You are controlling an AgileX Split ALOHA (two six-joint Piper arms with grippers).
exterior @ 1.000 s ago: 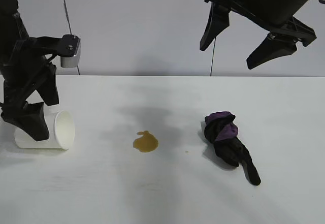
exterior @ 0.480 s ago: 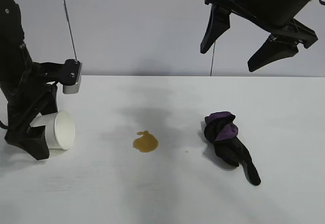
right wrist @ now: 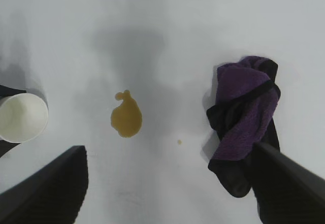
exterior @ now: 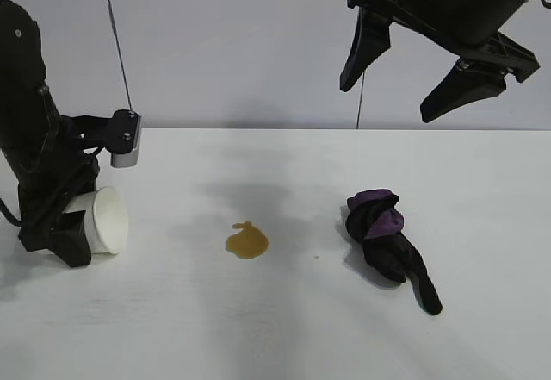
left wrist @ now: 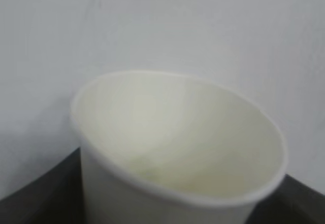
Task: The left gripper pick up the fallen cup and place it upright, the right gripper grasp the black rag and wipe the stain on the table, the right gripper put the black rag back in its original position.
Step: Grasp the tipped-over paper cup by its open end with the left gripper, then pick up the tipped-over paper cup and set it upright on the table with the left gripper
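Note:
The white paper cup (exterior: 108, 219) lies on its side at the table's (exterior: 258, 337) left, mouth toward the stain. My left gripper (exterior: 79, 222) is low over it, with a black finger on each side of the cup wall; the left wrist view shows the cup (left wrist: 177, 153) filling the space between the fingers (left wrist: 35, 201). The amber stain (exterior: 247, 241) sits mid-table, also in the right wrist view (right wrist: 126, 118). The black and purple rag (exterior: 385, 235) lies to the right, also in the right wrist view (right wrist: 246, 127). My right gripper (exterior: 387, 96) hangs open and empty high above the rag.
A tiny amber drop (right wrist: 179, 142) lies between the stain and the rag. The right wrist view also shows the cup (right wrist: 21, 117) far from the rag. Thin cables hang against the grey back wall.
My left gripper has come down and closed in around the lying cup, its grey box part dropping lower. The right gripper has barely moved. Rag and stain are unchanged.

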